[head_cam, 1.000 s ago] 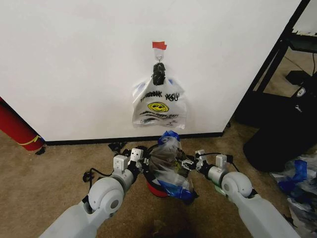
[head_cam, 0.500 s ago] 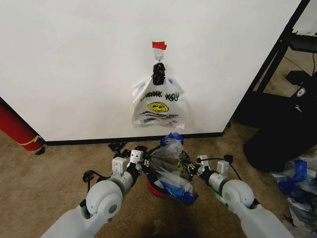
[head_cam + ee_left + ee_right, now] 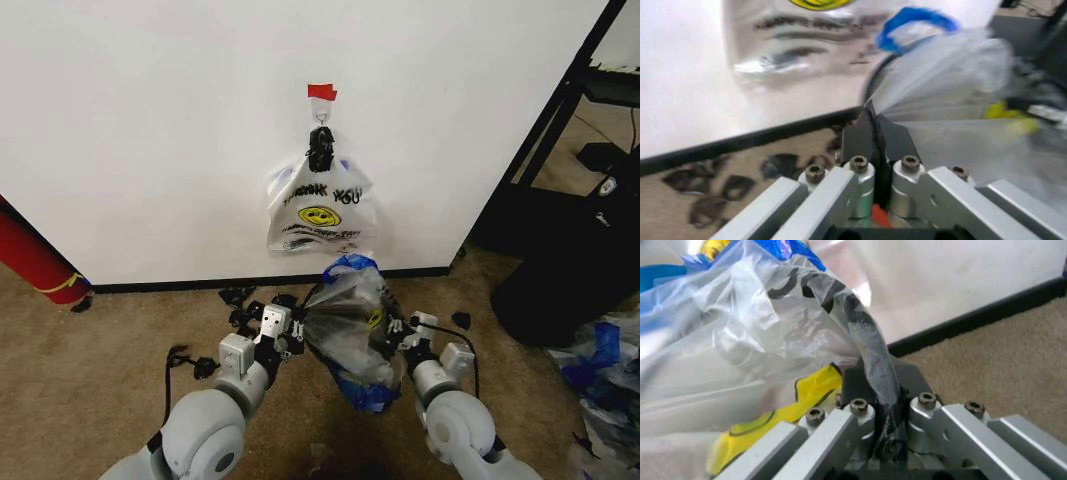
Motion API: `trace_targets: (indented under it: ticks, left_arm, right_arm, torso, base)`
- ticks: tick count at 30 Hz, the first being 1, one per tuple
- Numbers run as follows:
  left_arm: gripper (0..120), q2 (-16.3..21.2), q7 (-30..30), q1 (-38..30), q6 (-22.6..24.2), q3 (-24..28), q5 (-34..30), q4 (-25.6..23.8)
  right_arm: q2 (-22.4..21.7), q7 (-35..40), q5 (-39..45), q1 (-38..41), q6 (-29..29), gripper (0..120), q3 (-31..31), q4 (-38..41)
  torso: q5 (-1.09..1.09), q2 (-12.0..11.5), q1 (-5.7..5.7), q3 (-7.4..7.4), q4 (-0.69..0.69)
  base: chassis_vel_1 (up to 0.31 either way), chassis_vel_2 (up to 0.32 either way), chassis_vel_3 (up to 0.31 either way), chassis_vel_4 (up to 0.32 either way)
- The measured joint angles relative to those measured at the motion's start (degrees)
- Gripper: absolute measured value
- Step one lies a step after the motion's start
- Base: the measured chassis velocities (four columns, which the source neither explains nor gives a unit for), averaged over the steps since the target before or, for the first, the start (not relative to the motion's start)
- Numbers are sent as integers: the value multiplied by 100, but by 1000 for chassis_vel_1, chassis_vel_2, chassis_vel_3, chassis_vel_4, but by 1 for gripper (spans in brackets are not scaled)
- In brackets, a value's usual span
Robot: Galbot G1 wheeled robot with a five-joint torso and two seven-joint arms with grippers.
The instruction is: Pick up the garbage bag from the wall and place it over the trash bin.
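Two grippers are pinching the thin crinkly see-through garbage bag with blue patches (image 3: 350, 335), left gripper (image 3: 293, 333) and right gripper (image 3: 400, 335) each clamped tight on one side, stretching it between them low before the plain white wall (image 3: 150, 120). Keeping both pinches firm and level should be helping its mouth stay spread for lowering squarely.

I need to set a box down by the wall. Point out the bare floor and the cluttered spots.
Bare brown carpet lies between the red roll and the left gripper. Crowded: both grippers, left and right gripper, hold the clear blue-patched garbage bag below the white smiley bag; black bulk fills the right.
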Motion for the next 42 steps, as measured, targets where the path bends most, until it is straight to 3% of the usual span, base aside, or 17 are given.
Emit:
trace_targets:
  ticks: [9, 21, 25, 26, 29, 33, 39, 42]
  left_arm:
    - [0, -39, 94, 118, -373, -154, 580, 397]
    - [0, -76, 497, 171, -699, -215, 992, 874]
    - [0, -154, 657, 170, -1163, -139, 973, 1034]
    - [0, -204, 687, 165, -1525, -119, 879, 1117]
    - [12, -235, 842, 225, -2325, -203, 667, 1207]
    - [23, -206, 838, 391, -2619, -336, 605, 1208]
    - [44, -294, 23, 669, -2143, -328, 45, 871]
    - [58, -345, -247, 878, -1664, -293, -793, 373]
  right_arm:
    - [-319, -1297, 155, -435, 144, 0, 521, 252]
    - [-292, -1375, 835, -364, 454, 0, 691, 264]
    - [-197, -1337, 1011, -305, 597, 0, 597, 156]
    - [-138, -1316, 1015, -273, 721, 0, 540, 82]
    - [53, -1241, 870, -189, 1152, 0, 380, -150]
    - [242, -1183, 489, -80, 1614, 0, 290, -449]
    - [592, -974, 105, 68, 2170, 0, 198, -743]
    - [742, -991, -110, 122, 2484, 0, 183, -899]
  torso:
    - [-1, 0, 0, 0, 0]
    - [0, 0, 1, 0, 0]
    - [0, 0, 1, 0, 0]
    - [-1, 0, 1, 0, 0]
    - [0, 0, 1, 0, 0]
    - [0, 0, 1, 0, 0]
    - [-1, 0, 1, 1, 0]
    - [0, 0, 1, 0, 0]
  base:
    - [0, 0, 0, 0]
    - [0, 0, 0, 0]
    - [0, 0, 0, 0]
    - [0, 0, 0, 0]
    - [0, 0, 0, 0]
    - [0, 0, 0, 0]
    - [0, 0, 0, 0]
    - [0, 0, 0, 0]
